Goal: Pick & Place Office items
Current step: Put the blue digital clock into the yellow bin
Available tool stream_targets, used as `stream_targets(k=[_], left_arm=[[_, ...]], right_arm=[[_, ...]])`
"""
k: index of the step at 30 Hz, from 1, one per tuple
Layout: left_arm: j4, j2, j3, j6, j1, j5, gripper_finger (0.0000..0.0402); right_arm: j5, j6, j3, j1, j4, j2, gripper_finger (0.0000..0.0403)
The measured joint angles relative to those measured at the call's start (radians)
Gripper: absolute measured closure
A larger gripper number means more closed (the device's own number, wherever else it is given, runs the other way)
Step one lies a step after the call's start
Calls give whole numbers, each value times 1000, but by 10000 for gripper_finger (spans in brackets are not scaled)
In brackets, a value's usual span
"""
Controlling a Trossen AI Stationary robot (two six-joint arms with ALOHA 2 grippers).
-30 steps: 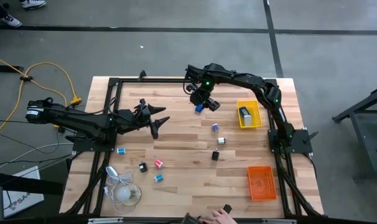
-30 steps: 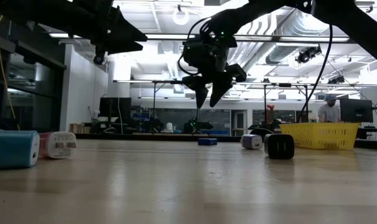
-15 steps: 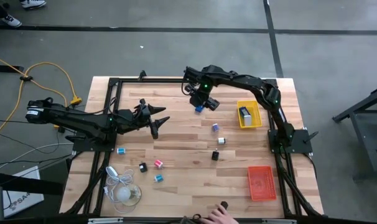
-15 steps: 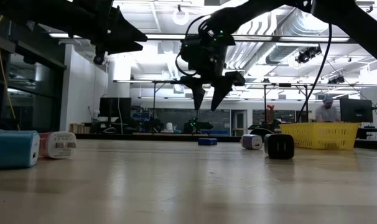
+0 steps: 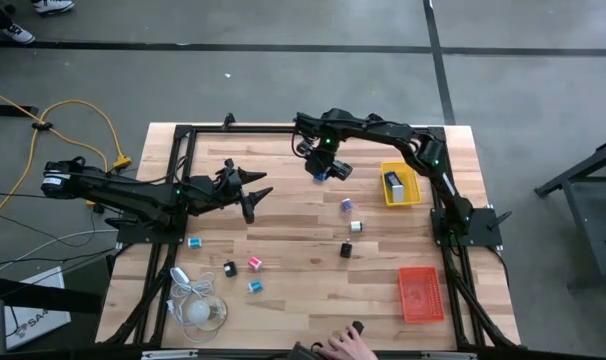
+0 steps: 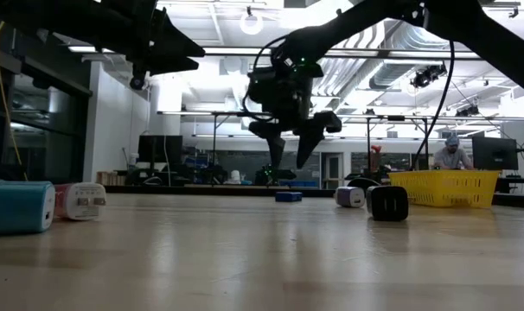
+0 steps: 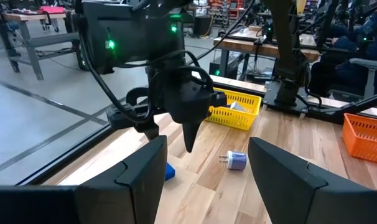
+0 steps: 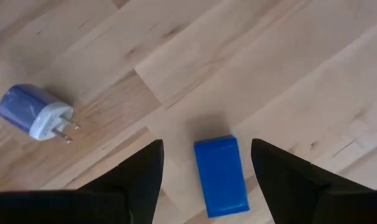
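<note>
My right gripper (image 6: 289, 161) hangs open over the far middle of the table, pointing steeply down. Straight below it a small blue block (image 8: 221, 175) lies flat on the wood; in the right wrist view a finger shows on either side of it, well above it. A purple plug piece (image 8: 33, 112) lies close by. More office items lie around the table's middle: purple (image 5: 346, 204), white (image 5: 356, 226), black (image 5: 347, 250), pink (image 5: 254, 263) and teal (image 5: 254, 286). My left gripper (image 5: 255, 190) waits open and level at the table's left, holding nothing.
A yellow tray (image 5: 401, 184) with an item inside sits at the far right, an orange tray (image 5: 420, 293) at the near right. A white bulb-like thing with a coiled cord (image 5: 198, 305) lies near left. A person's hand (image 5: 348, 345) shows at the near edge.
My right gripper has spread its fingers wider, sunk toward the blue block and rolled a little about its own axis. The blue block and the other pieces lie where they were.
</note>
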Motion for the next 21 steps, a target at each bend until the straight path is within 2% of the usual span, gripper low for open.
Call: stream_targets(k=[21], left_arm=[[0, 0, 0, 0, 0, 0, 183]], right_arm=[[21, 3, 0, 33, 25, 13, 172]])
